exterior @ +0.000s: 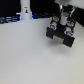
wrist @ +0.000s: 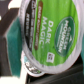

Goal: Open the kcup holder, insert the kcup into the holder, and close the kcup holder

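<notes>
The kcup holder (exterior: pixel 61 33) is a black boxy unit on the white table at the exterior view's right, with pods showing on its top. My gripper (exterior: pixel 64 18) hangs just above its far end. In the wrist view the kcup (wrist: pixel 50 35) fills the picture: a white cup with a green foil top that reads "Dark Magic". It lies tilted between my fingers, and a teal finger pad (wrist: pixel 12 50) presses against its side. I cannot tell whether the holder's tray is pulled out.
A white upright robot base (exterior: pixel 25 10) stands at the back of the exterior view, left of the holder. Dark clutter lines the far table edge (exterior: pixel 10 19). The white tabletop (exterior: pixel 27 55) spreads across the front and the exterior view's left.
</notes>
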Tool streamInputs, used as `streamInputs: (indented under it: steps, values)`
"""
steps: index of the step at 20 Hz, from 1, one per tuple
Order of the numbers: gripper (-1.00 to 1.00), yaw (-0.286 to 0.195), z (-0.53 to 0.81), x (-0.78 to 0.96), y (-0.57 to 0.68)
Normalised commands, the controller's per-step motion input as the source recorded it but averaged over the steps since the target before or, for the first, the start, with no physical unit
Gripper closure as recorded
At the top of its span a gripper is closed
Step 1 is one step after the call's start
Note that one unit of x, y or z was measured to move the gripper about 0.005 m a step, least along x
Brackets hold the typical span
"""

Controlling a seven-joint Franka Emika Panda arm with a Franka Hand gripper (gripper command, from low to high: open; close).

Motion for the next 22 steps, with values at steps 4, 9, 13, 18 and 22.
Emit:
streamInputs:
  steps: [4,9,13,18,22]
  values:
    - [1.00,0.038,-0.22,-0.05,0.05]
    - [1.00,0.028,-0.22,-0.02,0.05]
    - [1.00,0.032,-0.23,-0.01,0.03]
    - [1.00,0.026,-0.18,0.06,0.08]
    - [1.00,0.028,-0.12,0.11,0.12]
